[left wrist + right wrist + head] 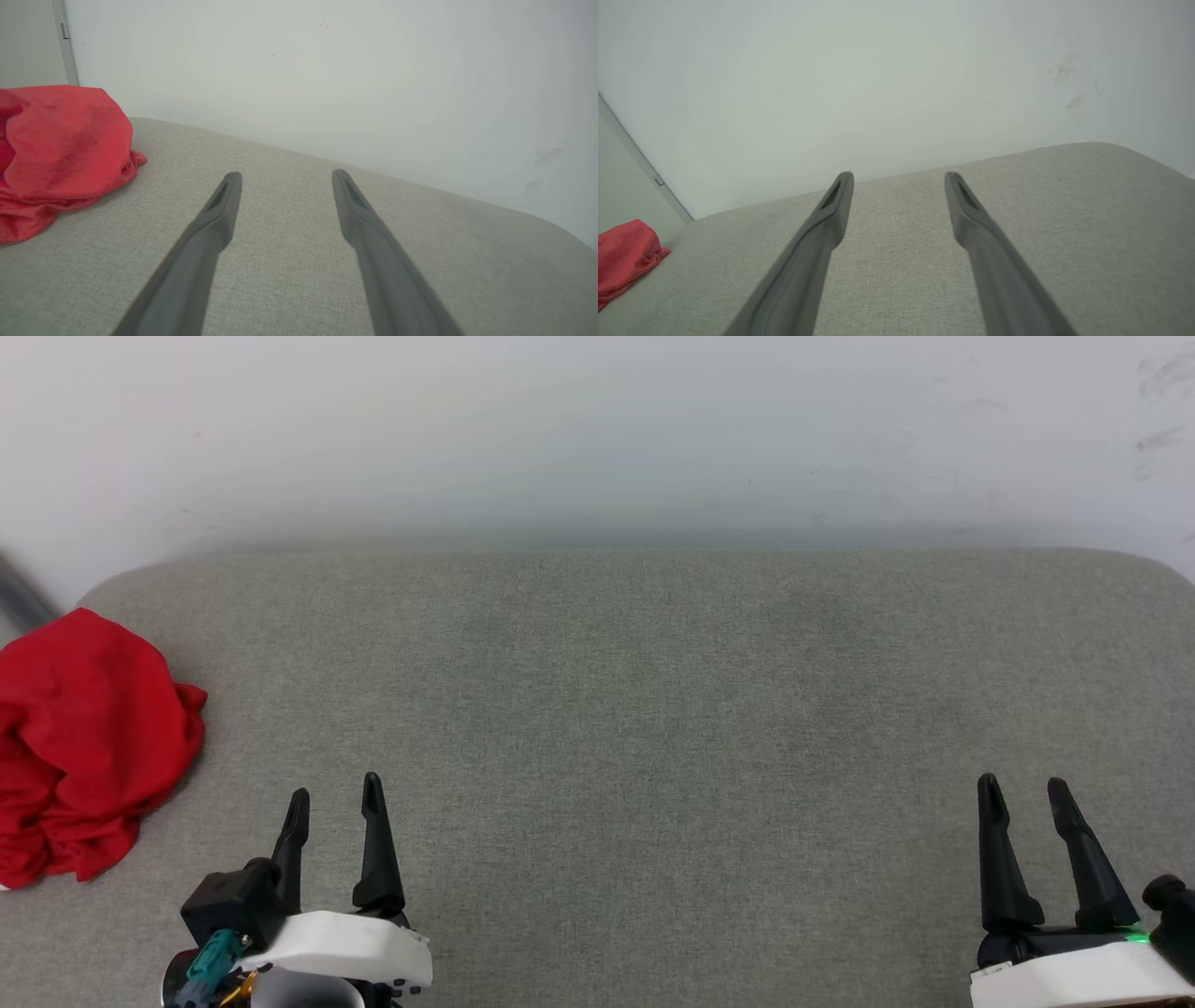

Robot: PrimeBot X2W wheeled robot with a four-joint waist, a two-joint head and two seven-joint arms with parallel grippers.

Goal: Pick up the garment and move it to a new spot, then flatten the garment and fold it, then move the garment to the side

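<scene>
Currently nothing is held: the left gripper [335, 786] and the right gripper [1020, 781] are both seen with jaws spread wide and empty. They are parked at the near edge of the grey padded surface [653, 691], well apart from each other. The garment [89, 747] is bunched in a red heap at the left side of the surface, left of the left gripper and untouched. Pick-up is judged not yet begun. The heap is best approached by the left gripper, it being nearer. A raised fold on top should be pinched, with jaws closed only once cloth is between them. Print and sleeves are hidden in the bunch, so its orientation cannot be told. The heap is cut off at the left of the head view, so its margin to the edge cannot be told. It is better carried toward the bare centre.
</scene>
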